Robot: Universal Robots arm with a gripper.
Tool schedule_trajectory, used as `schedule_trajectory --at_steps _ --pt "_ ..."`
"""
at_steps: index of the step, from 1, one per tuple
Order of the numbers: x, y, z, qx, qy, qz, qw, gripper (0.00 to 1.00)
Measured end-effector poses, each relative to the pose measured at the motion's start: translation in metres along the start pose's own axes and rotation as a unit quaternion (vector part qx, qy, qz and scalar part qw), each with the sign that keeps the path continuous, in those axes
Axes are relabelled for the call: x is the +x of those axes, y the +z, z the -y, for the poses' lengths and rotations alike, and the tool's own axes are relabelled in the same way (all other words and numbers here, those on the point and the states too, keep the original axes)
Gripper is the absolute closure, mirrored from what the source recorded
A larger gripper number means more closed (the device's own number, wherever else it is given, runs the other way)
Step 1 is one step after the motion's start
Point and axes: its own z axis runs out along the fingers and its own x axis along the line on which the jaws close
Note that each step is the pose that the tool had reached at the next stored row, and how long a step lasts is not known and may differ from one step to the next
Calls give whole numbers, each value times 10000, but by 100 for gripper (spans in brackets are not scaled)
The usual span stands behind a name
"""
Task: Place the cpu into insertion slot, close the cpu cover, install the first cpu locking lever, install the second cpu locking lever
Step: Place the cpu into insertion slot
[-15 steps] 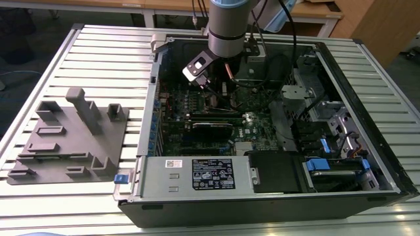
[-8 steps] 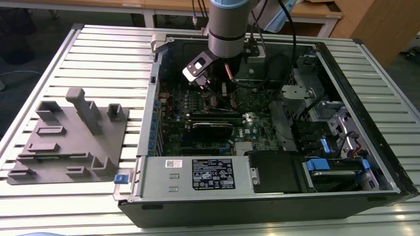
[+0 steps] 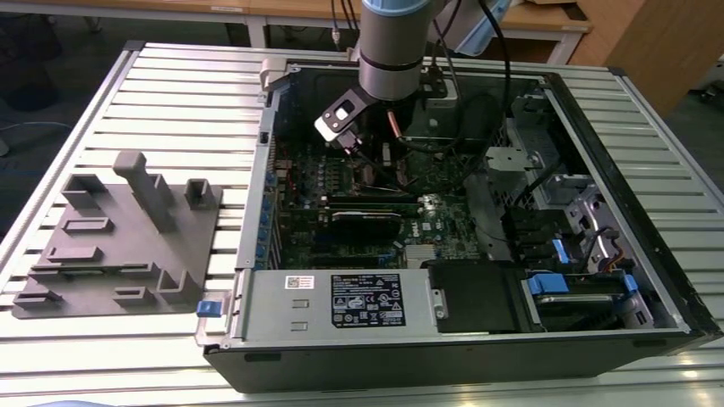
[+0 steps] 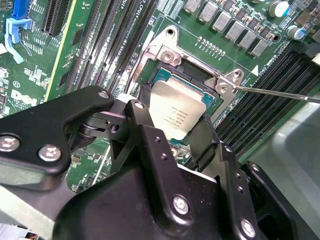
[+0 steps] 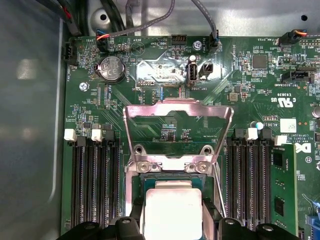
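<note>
slatted table (image 3: 169,102) held the open computer case (image 3: 453,365); inside it your gripper (image 4: 176,110) pinched the cpu (image 4: 178,114) at the insertion slot (image 4: 195,74). the cpu cover (image 5: 177,106) stood raised; closing it and both levers (image 4: 280,93) were not yet done.

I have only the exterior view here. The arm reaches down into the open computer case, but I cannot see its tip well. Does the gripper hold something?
Observer: Yes. In the second wrist view the gripper is shut on the cpu, with one finger on each side edge.
Operator: Where is it against the socket?
Observer: Right over the insertion slot. I cannot tell whether it is fully seated.
Operator: And the cover?
Observer: In the first wrist view the cpu cover stands open, swung up off the slot.
</note>
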Motion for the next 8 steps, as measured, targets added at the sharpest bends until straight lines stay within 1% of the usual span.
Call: schedule_trajectory --at_steps 8 --pt "-1 10 1 1 0 3 10000 46"
